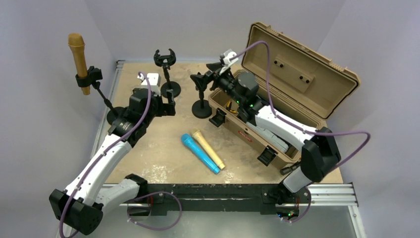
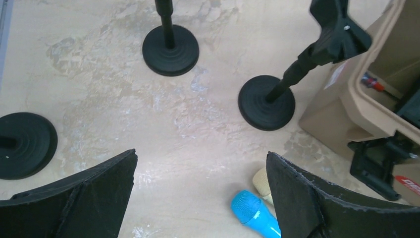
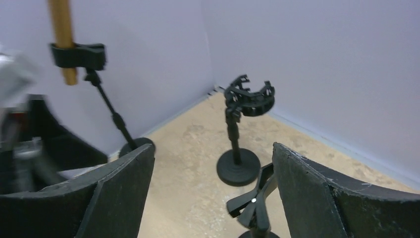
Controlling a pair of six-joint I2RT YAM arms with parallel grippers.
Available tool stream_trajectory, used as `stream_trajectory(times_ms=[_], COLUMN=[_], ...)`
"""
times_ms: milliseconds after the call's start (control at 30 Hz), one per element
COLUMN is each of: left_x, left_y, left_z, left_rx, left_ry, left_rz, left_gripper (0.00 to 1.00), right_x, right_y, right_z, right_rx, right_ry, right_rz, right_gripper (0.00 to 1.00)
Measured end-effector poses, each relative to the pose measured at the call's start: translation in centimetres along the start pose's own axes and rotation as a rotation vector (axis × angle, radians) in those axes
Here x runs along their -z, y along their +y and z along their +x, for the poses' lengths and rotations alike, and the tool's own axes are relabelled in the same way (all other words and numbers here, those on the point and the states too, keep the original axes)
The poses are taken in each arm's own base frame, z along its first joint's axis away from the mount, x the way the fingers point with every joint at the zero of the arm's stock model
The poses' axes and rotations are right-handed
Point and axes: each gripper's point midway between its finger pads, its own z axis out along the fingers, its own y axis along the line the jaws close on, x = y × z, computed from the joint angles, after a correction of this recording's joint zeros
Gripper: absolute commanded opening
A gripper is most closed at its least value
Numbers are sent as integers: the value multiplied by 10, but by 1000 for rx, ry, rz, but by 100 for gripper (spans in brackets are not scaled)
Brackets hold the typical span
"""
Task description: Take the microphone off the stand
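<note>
standing upright in the far-left stand (image 1: 89,78), the gold microphone (image 1: 77,49) lies left of the nearer left gripper (image 1: 170,106), which gapes wide and empty; right gripper (image 3: 213,148) parted, empty.

Right claw (image 3: 212,148) gaping, holding nothing, empty clip stand (image 3: 237,148) ahead, gold microphone (image 3: 62,34) clipped in tall stand (image 3: 79,55) at left

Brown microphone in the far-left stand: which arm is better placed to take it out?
Left. The left arm is nearer the brown microphone and its stand, jaws open and empty. The right arm is across the table beside the case, at an empty stand.
</note>
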Motion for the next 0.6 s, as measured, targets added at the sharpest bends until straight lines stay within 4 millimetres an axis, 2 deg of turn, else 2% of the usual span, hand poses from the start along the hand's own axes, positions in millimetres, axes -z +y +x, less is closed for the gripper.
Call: stream_trajectory(times_ms=[133, 233, 367, 400, 500, 600], left_x=[-17, -34, -36, -33, -19, -5], left_y=[8, 20, 46, 58, 87, 117], left_z=[8, -6, -46, -64, -101, -126], left_rx=[-35, -60, -76, -85, -126, -190], left_ry=[81, 133, 105, 73, -8, -67], left_rz=[-65, -148, -285, -342, -481, -623], left_gripper=[100, 100, 100, 100, 100, 100], right_x=[27, 32, 35, 36, 42, 50], right_y=[19, 27, 28, 27, 27, 29], right_z=[-19, -14, -2, 0, 1, -7], right_rx=[-11, -13, -15, -15, -14, -7], right_ry=[-102, -117, -98, -98, -103, -127], right_rz=[-86, -131, -136, -135, -135, -138], right_gripper=[87, 87, 87, 87, 87, 87])
